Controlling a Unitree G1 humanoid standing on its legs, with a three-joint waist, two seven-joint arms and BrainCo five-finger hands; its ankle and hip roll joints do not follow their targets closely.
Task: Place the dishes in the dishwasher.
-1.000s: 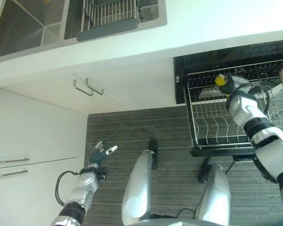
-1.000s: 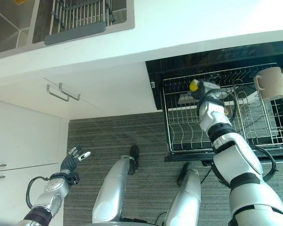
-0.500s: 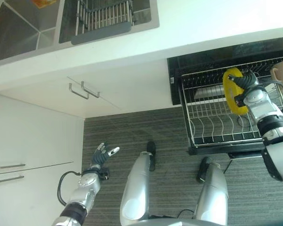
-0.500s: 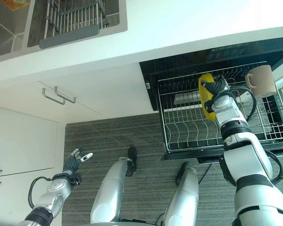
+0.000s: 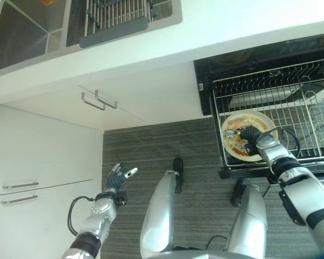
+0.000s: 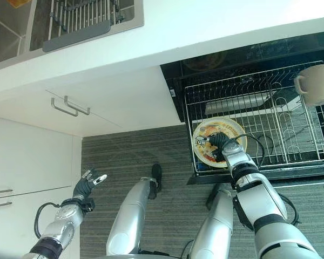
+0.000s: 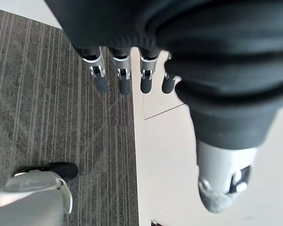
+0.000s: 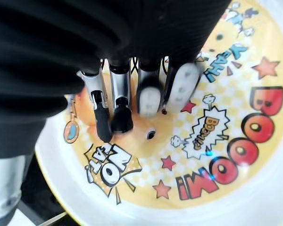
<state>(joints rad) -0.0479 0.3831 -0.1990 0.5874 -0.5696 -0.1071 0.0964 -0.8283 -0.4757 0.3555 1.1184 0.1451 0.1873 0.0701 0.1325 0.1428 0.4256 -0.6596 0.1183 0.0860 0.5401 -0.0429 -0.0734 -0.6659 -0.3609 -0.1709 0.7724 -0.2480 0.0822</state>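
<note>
A yellow plate (image 5: 259, 121) with a cartoon print lies face up at the front left corner of the pulled-out dishwasher rack (image 5: 291, 97). My right hand (image 5: 250, 135) reaches over its near rim. Its fingers (image 8: 115, 106) lie across the printed face (image 8: 217, 155), the thumb is hidden, and the hand is open over the plate. My left hand (image 5: 117, 177) hangs low over the striped floor beside the white cabinets, fingers (image 7: 122, 77) relaxed and open, holding nothing.
A beige mug (image 6: 315, 85) stands at the right end of the rack (image 6: 259, 100). Above it runs the white counter (image 5: 232, 21), with a sink holding a wire drainer (image 5: 119, 16). Cabinet handles (image 5: 100, 101) stick out on the left.
My right hand has brought the plate from upright over the middle of the rack down to its front left corner, where its printed face now shows. The left hand has stayed put.
</note>
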